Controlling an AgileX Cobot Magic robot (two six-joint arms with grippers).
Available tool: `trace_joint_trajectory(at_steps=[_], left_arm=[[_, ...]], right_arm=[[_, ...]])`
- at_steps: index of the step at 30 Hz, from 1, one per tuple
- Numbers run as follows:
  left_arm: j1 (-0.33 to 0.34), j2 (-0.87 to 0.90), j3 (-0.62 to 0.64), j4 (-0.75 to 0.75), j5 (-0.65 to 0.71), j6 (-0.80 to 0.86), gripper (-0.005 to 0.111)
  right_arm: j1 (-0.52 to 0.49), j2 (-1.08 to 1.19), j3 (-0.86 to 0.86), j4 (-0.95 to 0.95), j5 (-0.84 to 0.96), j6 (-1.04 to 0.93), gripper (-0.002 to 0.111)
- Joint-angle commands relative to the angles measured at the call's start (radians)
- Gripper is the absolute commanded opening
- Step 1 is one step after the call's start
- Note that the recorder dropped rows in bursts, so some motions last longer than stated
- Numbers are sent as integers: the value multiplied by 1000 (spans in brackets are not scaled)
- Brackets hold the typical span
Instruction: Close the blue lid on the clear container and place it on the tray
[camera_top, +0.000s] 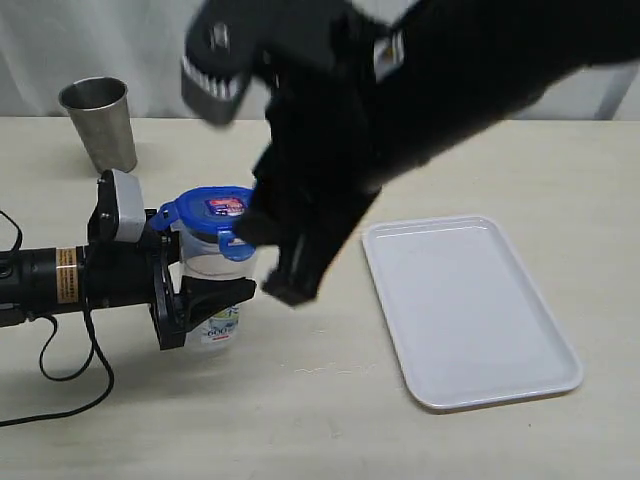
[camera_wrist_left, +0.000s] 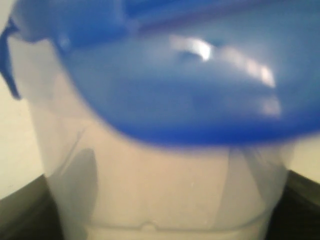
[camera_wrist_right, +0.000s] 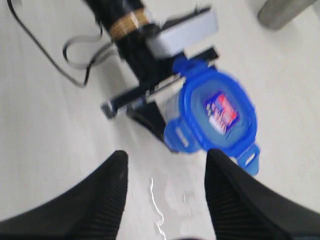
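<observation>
Standing on the counter (camera_top: 300, 420) near the tray (camera_top: 470, 310), not touching it, the clear container (camera_top: 215, 265) is pinched by the left jaws, with the blue lid (camera_top: 212, 210) seated on top. The right jaws are spread and empty. Each flap (camera_top: 236, 246) is to be pressed down squarely.

The clear container (camera_top: 218, 265) stands upright, printed label low on its side, gripped around its body by my left gripper (camera_top: 214, 300). The blue lid (camera_top: 212, 210) sits on its mouth, sticker facing up, with flaps jutting outward. The white tray (camera_top: 470, 310) lies flat, apart, towards my right side.
</observation>
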Motion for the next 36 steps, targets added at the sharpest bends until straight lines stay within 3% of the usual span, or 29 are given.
trace_joint_trajectory(at_steps=[1, 4, 8, 12, 20, 23, 36], left_arm=[[0, -8, 1, -23, -31, 1, 0], [0, -8, 1, -23, -31, 1, 0], [0, -8, 1, -23, -31, 1, 0], [0, -8, 1, -32, -31, 1, 0], [0, -8, 1, -48, -31, 1, 0], [0, -8, 1, -48, -31, 1, 0], [-10, -8, 1, -114, -31, 75, 0]], right_arm=[[103, 23, 166, -455, -206, 166, 48], [172, 40, 199, -711, -310, 381, 57], [196, 123, 199, -797, -319, 463, 57], [196, 169, 199, -1039, -319, 686, 53], [196, 169, 199, -1046, -319, 686, 14], [198, 169, 199, -1046, -319, 684, 4], [343, 115, 199, -1183, -202, 776, 4]])
